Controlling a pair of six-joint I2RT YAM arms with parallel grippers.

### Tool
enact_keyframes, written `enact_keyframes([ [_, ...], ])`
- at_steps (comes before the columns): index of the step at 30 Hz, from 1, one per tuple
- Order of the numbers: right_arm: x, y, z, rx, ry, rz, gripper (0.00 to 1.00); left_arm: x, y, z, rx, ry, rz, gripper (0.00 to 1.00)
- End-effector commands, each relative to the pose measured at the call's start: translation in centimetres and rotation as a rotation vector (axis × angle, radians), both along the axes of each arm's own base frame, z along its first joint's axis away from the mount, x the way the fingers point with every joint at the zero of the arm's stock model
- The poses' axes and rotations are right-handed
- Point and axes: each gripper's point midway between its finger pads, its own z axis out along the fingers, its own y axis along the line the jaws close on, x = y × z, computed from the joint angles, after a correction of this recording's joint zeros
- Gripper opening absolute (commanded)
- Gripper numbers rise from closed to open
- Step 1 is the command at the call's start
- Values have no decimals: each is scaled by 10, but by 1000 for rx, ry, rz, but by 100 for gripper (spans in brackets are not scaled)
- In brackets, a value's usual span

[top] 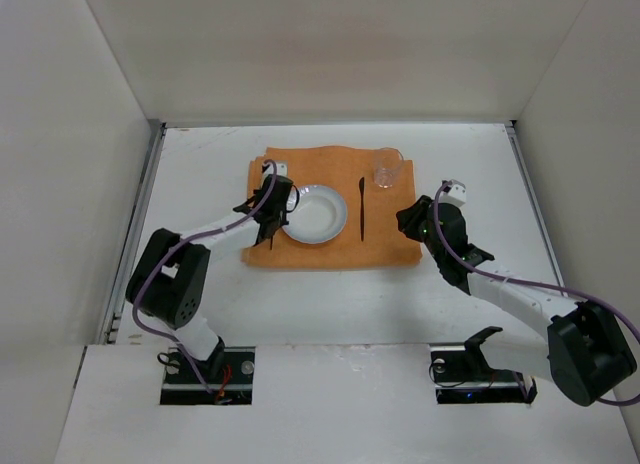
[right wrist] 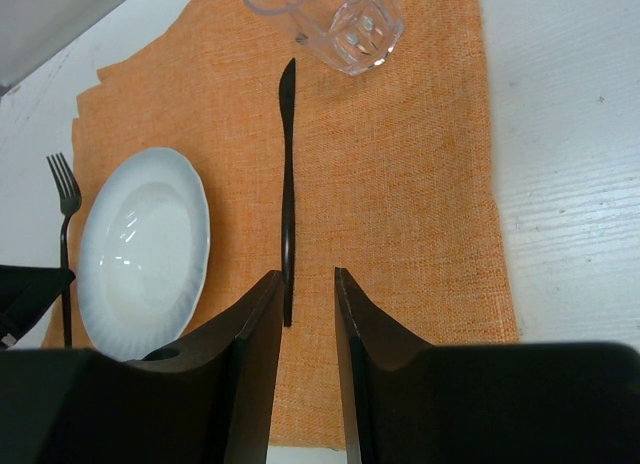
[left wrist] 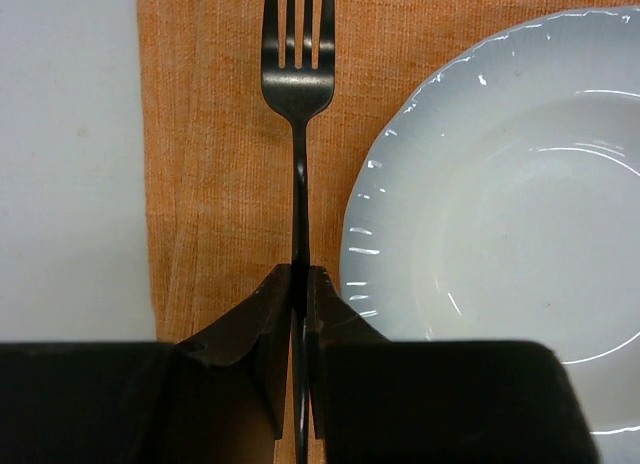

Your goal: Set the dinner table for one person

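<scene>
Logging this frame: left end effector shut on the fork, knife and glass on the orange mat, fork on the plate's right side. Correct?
Not quite: the fork is to the left of the plate, as the left wrist view shows. The rest holds: left end effector shut on the fork, knife and glass on the orange mat.

My bench (top: 330, 304) lies flat before me, matte white, wider than it is deep, with thin metal rails (top: 132, 229) edging left and right.

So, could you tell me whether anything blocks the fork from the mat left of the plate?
Nothing visible does. The left gripper is shut on the fork, over bare mat just left of the plate, apart from its rim.
</scene>
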Motion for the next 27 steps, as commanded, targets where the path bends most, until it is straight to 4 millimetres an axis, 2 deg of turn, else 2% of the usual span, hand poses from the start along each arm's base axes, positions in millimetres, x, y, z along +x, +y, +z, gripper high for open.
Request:
enact_keyframes([
  [1,9,10,25,27,-71,20,33,22,-4,22,9,-73,-27,5],
  [9,9,12,25,28,-72,26,33,33,11,-7,41,-29,9,5],
  [14,9,12,25,28,-72,26,33,40,15,-18,41,-27,19,6],
  [18,9,13,25,28,-72,28,33,40,14,-20,48,-37,27,16],
  [23,8,12,27,30,-77,26,38,31,14,-5,38,-79,39,33],
  [27,8,12,28,31,-80,25,41,28,15,29,-13,-158,70,48],
])
